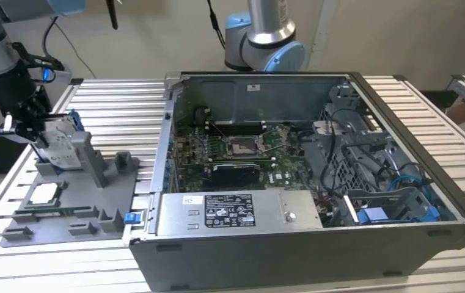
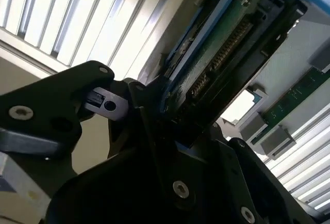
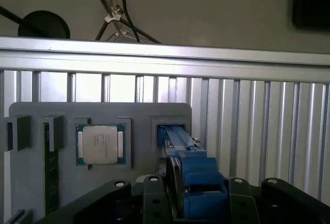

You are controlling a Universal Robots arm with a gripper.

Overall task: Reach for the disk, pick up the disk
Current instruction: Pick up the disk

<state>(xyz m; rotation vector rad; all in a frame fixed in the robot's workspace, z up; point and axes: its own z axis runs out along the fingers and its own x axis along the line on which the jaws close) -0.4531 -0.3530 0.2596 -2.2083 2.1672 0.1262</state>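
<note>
- The gripper [image 1: 30, 125] is on the exterior view's left, down over the far end of a grey holder tray [image 1: 77, 207] that lies on the slatted desk [image 1: 428, 110].
- The disk [image 1: 63, 149] stands upright on its edge in that tray, with its upper part between the gripper's fingers.
- In the second wrist view the gripper [image 2: 170, 115] is closed on the disk [image 2: 221, 43]. Dark fingers [image 2: 147, 115] press against its blue bracket and the green board side.
- In the first wrist view the disk [image 3: 193, 175] runs from the tray's slot toward the camera, with its blue edge uppermost.
- A small square chip [image 1: 43, 194] sits in a recess of the tray just beside the disk.
- An open computer case [image 1: 297, 262] lies on the desk on the exterior view's right, well apart from the gripper.
</note>
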